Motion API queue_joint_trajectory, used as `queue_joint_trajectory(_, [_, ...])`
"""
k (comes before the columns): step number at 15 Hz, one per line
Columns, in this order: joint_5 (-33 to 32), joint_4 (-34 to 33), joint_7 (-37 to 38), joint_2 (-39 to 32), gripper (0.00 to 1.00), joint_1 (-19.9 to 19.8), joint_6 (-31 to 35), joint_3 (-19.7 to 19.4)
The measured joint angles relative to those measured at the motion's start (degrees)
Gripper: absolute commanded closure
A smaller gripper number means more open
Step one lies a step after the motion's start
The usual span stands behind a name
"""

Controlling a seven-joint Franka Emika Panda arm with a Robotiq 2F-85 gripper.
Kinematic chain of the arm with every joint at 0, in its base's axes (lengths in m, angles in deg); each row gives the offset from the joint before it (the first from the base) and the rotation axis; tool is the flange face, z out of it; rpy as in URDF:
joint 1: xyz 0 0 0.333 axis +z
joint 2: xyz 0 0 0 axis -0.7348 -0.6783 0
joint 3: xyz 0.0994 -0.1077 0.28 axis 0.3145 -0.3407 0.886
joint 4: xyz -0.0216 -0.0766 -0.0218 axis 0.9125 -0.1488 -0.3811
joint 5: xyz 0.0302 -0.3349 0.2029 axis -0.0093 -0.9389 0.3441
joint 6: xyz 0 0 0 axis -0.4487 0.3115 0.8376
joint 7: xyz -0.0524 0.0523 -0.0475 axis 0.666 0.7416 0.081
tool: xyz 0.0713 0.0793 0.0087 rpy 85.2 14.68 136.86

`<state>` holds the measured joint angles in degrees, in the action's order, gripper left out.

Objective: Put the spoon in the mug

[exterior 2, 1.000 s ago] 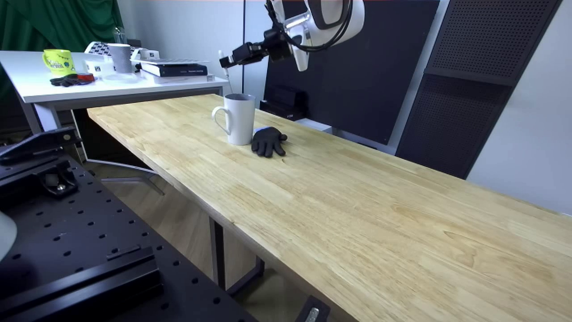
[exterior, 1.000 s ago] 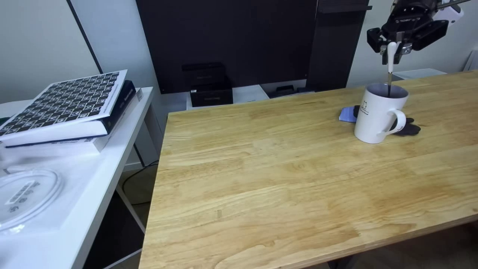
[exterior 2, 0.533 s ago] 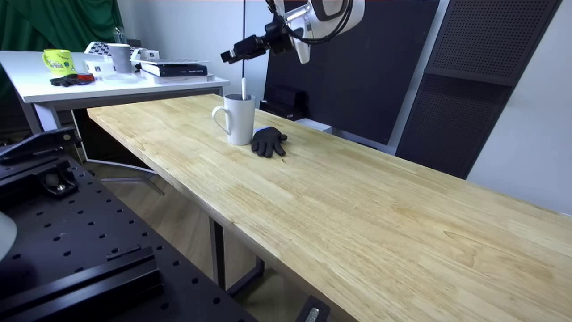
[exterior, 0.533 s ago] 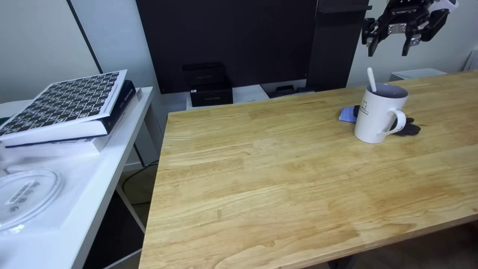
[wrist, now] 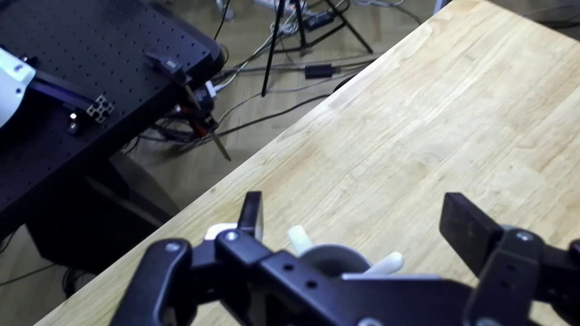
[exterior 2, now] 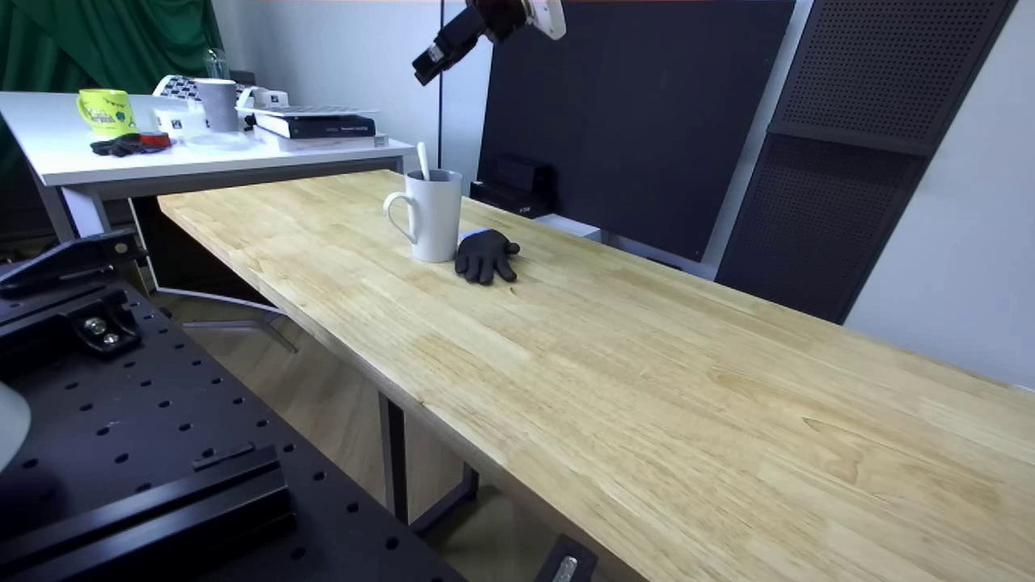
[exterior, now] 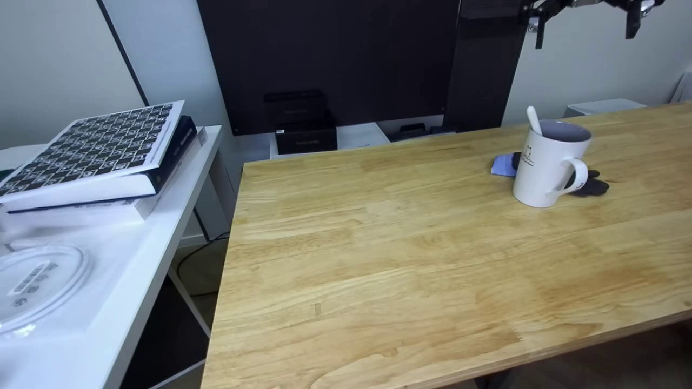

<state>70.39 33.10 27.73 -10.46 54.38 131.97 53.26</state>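
Note:
The white mug [exterior: 546,170] stands upright on the wooden table, its grey-blue inside partly showing. Inside it rests the spoon [exterior: 533,120], tilted against the rim, with only the pale handle sticking out; its lower end is hidden by the mug wall. An exterior view from across the table has the same spoon [exterior 2: 423,160] leaning in the mug [exterior 2: 437,218]. High above hangs my gripper [exterior: 585,42], open and touching neither. In the wrist view the jaws of the gripper [wrist: 354,210] stand wide apart, with the mug opening [wrist: 333,260] and spoon handle [wrist: 387,264] below, partly covered by the gripper body.
A dark glove [exterior 2: 485,257] lies on the table right beside the mug. On a separate white table are stacked books [exterior: 97,156], a yellow mug [exterior 2: 107,111] and a grey cup [exterior 2: 217,105]. A black perforated platform [exterior 2: 162,420] borders the wooden table across a gap.
One second ago the gripper was shut on the spoon over the mug. It has opened, the spoon has dropped in and tipped against the rim, and the gripper has risen away.

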Motion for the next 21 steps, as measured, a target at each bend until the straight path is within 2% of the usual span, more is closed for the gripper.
queue_joint_trajectory(8, [-22.8, 0.32, -0.25, 9.26, 0.0, 5.45, 1.76, 0.39])
queue_joint_trajectory(11, [-29.85, 3.59, -1.32, 13.6, 0.0, 7.14, 6.87, 1.21])
queue_joint_trajectory(13, [-32.95, 7.2, -2.92, 16.9, 0.0, 7.39, 13.04, 1.95])
queue_joint_trajectory(17, [-33.78, 15.37, -10.21, 22.98, 0.0, 6.18, 26.82, 2.99])
queue_joint_trajectory(21, [-27.0, 21.48, -24.44, 26.71, 0.0, 2.89, 35.38, 4.57])
